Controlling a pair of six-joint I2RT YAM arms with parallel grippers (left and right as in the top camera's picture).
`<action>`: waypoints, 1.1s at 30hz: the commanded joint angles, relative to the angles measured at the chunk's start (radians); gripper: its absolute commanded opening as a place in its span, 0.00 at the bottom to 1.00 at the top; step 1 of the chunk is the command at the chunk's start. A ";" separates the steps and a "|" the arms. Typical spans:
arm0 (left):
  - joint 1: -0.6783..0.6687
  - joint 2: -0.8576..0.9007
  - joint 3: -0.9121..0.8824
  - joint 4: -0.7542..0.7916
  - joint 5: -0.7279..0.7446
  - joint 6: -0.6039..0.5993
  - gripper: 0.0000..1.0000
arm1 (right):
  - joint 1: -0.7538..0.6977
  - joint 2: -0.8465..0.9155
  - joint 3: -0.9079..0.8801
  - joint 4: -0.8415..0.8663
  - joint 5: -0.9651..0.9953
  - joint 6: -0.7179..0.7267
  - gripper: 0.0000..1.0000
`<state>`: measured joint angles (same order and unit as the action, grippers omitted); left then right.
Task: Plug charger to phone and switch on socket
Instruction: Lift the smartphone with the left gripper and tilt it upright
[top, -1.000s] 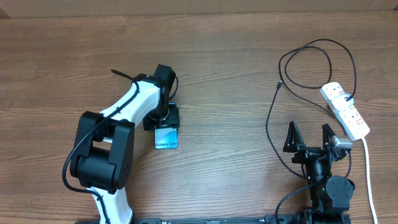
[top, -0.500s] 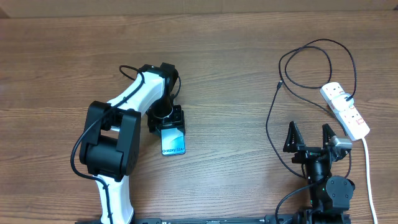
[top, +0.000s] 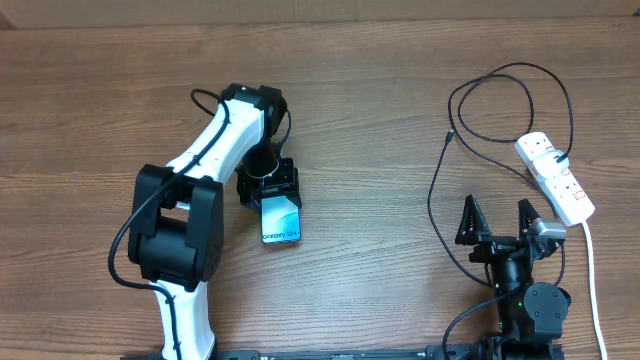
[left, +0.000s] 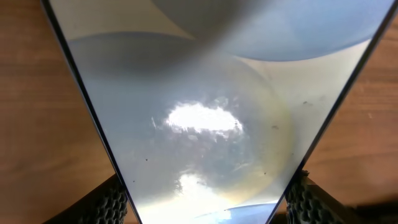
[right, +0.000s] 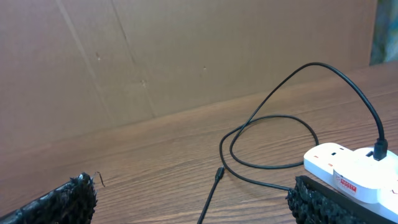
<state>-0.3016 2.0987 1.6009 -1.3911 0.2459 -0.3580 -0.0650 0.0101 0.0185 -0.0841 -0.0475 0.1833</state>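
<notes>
My left gripper (top: 270, 190) is shut on the phone (top: 281, 221), a slim smartphone with a light blue "Galaxy S24" screen, left of the table's middle. In the left wrist view the phone's glossy screen (left: 205, 112) fills the frame between the two fingers. The charger, a thin black looping cable (top: 470, 135), lies at the right; its plug tip (top: 449, 135) points to the back, also seen in the right wrist view (right: 219, 174). Its other end is plugged into the white socket strip (top: 556, 178), also in the right wrist view (right: 351, 174). My right gripper (top: 497, 222) is open and empty, near the table's front edge.
The socket's thick white cord (top: 592, 280) runs down the right edge. The cable loops past my right gripper's left finger. A brown cardboard wall (right: 155, 56) stands behind the table.
My left gripper has carried the phone a little to the right and toward the middle. The right arm, cable and socket have not moved.
</notes>
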 joint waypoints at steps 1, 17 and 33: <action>-0.011 0.005 0.068 -0.050 0.084 0.055 0.44 | -0.003 -0.007 -0.011 0.003 0.005 -0.001 1.00; 0.016 0.005 0.229 -0.300 0.462 0.187 0.37 | -0.003 -0.007 -0.011 0.003 0.005 -0.001 1.00; 0.136 0.005 0.229 -0.299 0.802 0.187 0.39 | -0.003 -0.007 -0.011 0.003 0.005 -0.001 1.00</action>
<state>-0.1909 2.0987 1.8027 -1.6836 0.9154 -0.1982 -0.0647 0.0101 0.0185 -0.0830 -0.0475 0.1837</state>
